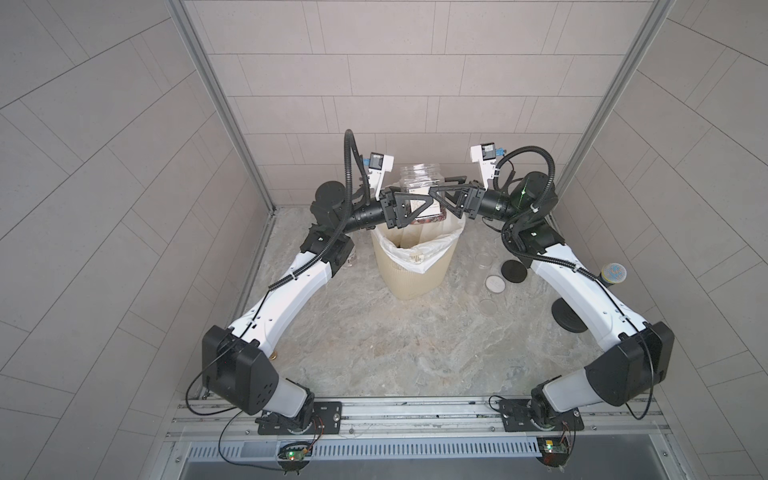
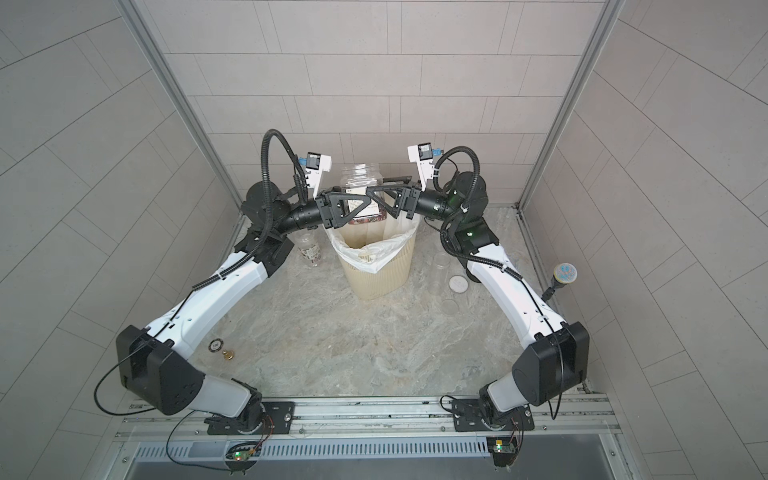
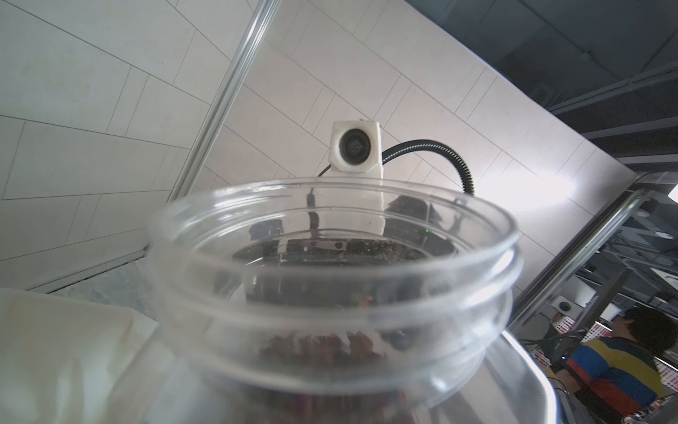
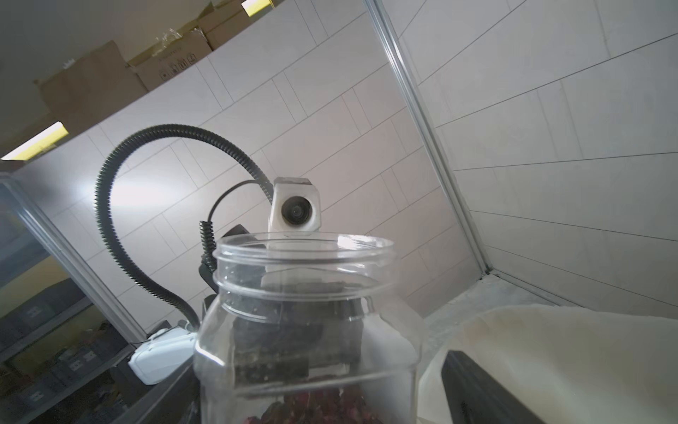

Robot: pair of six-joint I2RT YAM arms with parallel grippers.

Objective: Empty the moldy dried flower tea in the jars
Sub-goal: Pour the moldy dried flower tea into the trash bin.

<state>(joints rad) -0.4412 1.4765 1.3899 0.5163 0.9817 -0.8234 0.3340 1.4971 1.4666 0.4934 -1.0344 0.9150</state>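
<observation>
A clear labelled jar (image 1: 419,179), mouth up and lidless, hangs upright over the bin in both top views. The moldy dried flower tea (image 1: 434,219) lies as dark red bits at its bottom, also seen in the wrist views (image 3: 323,348) (image 4: 319,403). My left gripper (image 1: 419,199) is shut on the jar's body. My right gripper (image 1: 439,185) stands open, its jaws on either side of the jar. One black finger (image 4: 477,389) shows apart from the jar wall (image 4: 312,330). Another jar (image 2: 309,249) with dark tea stands left of the bin, beside my left arm.
The cream ribbed bin (image 1: 415,278) with white liner stands under the jar. To its right on the counter lie an empty clear jar (image 1: 484,259), a white lid (image 1: 495,284), a black lid (image 1: 514,271) and a black disc (image 1: 566,318). A round-headed brush (image 1: 613,273) stands by the right wall.
</observation>
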